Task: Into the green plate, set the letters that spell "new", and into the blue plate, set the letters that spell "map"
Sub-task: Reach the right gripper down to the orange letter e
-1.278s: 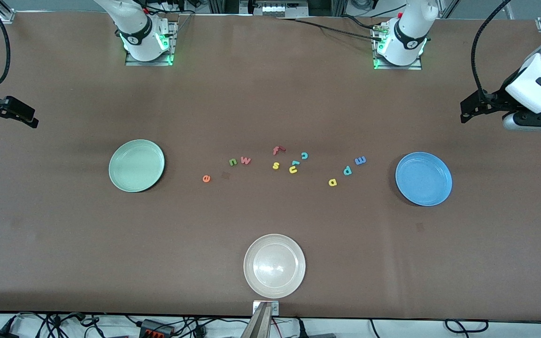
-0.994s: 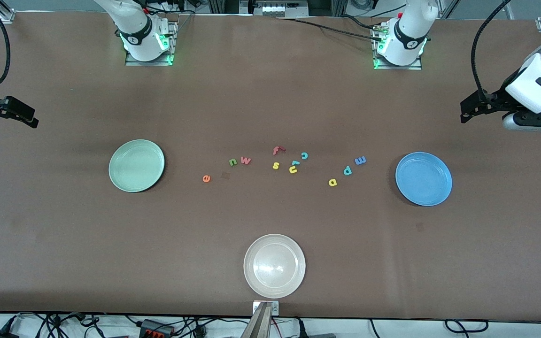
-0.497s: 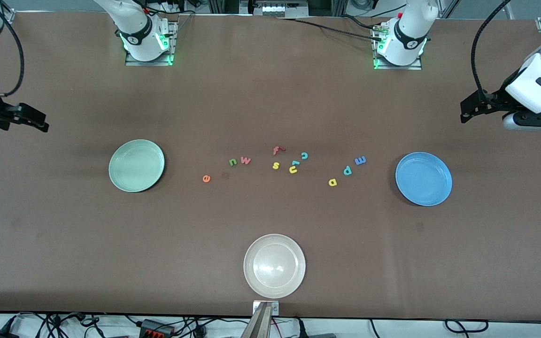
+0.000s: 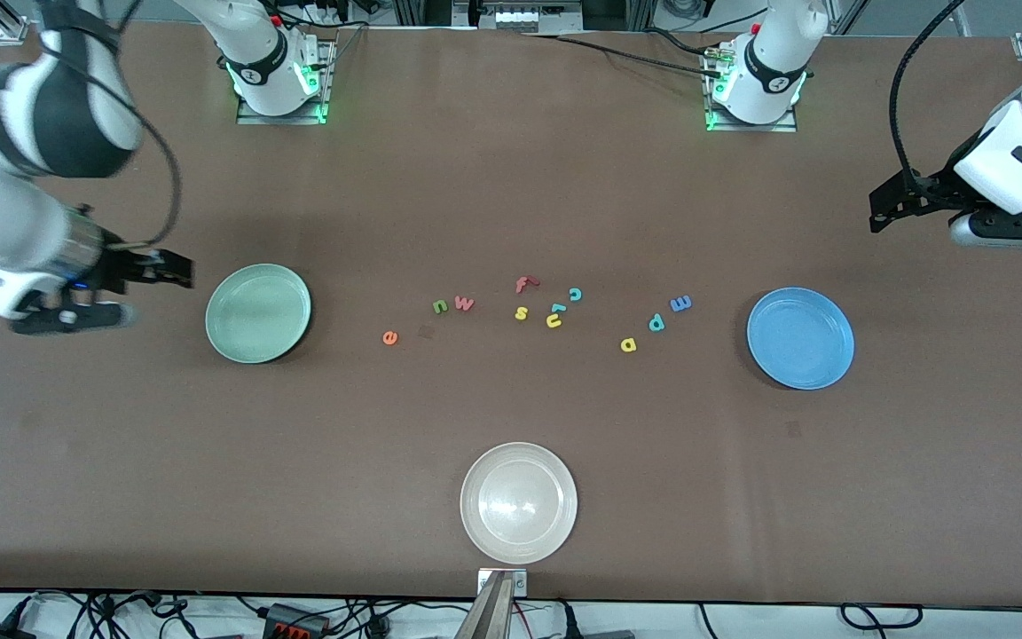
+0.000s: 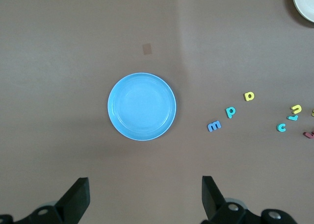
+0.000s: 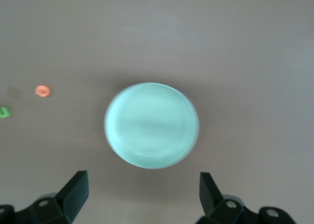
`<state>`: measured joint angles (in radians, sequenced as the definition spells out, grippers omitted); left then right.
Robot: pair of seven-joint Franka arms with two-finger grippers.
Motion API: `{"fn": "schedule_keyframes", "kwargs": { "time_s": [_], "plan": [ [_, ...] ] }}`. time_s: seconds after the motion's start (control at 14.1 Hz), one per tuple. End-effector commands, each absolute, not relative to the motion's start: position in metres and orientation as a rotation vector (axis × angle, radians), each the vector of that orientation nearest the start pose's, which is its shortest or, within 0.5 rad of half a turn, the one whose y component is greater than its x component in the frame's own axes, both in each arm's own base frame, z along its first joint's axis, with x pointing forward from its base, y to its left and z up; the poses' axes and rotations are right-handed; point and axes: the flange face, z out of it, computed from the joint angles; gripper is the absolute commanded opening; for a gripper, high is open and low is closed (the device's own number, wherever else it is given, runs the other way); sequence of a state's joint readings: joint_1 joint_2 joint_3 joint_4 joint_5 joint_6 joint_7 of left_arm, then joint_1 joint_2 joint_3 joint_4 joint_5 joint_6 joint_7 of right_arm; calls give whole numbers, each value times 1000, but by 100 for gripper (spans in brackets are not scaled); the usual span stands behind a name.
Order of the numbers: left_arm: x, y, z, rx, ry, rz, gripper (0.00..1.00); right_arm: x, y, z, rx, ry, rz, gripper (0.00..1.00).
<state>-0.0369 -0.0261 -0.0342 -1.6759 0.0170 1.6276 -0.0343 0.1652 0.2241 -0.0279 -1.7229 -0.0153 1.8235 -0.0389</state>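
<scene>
Foam letters lie in a row between the green plate [image 4: 258,312] and the blue plate [image 4: 800,337], none sorted yet. The n [image 4: 440,306], w [image 4: 465,303] and e [image 4: 390,337] sit toward the green plate; the m [image 4: 680,303], p [image 4: 656,323] and a [image 4: 628,344] toward the blue. The right gripper [image 4: 176,269], open and empty, hovers beside the green plate. The left gripper [image 4: 882,209], also open, waits near the blue plate. The next move likely calls for reaching a letter.

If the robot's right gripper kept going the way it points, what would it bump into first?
Probably the green plate. The open right gripper points at it from the right arm's end of the table, though it may pass above the rim.
</scene>
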Motion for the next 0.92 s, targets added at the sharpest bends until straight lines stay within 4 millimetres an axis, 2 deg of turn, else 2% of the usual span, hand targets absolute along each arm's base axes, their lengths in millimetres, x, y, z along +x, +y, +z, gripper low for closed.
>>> {"fn": "schedule_keyframes", "kwargs": {
  "time_s": [0.0,0.14,0.28,0.35,0.5,0.57,0.64,0.71,0.85],
  "plan": [
    [547,-39,596,-3127,47,28,100,614,137,394,-3129,-420,218,100],
    [547,-39,596,-3127,47,28,100,615,185,354,-3117,-535,203,100],
    [547,-39,596,-3127,44,28,100,615,215,319,-3111,-589,177,100],
    [547,-39,595,-3127,44,30,100,615,226,303,-3107,-606,165,100],
    [547,-39,596,-3127,47,28,100,611,237,262,-3087,-625,216,100],
    [547,-39,596,-3127,47,28,100,604,256,252,-3060,-626,230,100],
    [547,-39,596,-3127,47,28,100,598,267,250,-3042,-616,235,100],
    [547,-41,596,-3127,52,27,100,597,271,247,-3046,-579,242,100],
    [547,-41,596,-3127,56,28,100,602,266,235,-3064,-354,233,97]
  ]
}}
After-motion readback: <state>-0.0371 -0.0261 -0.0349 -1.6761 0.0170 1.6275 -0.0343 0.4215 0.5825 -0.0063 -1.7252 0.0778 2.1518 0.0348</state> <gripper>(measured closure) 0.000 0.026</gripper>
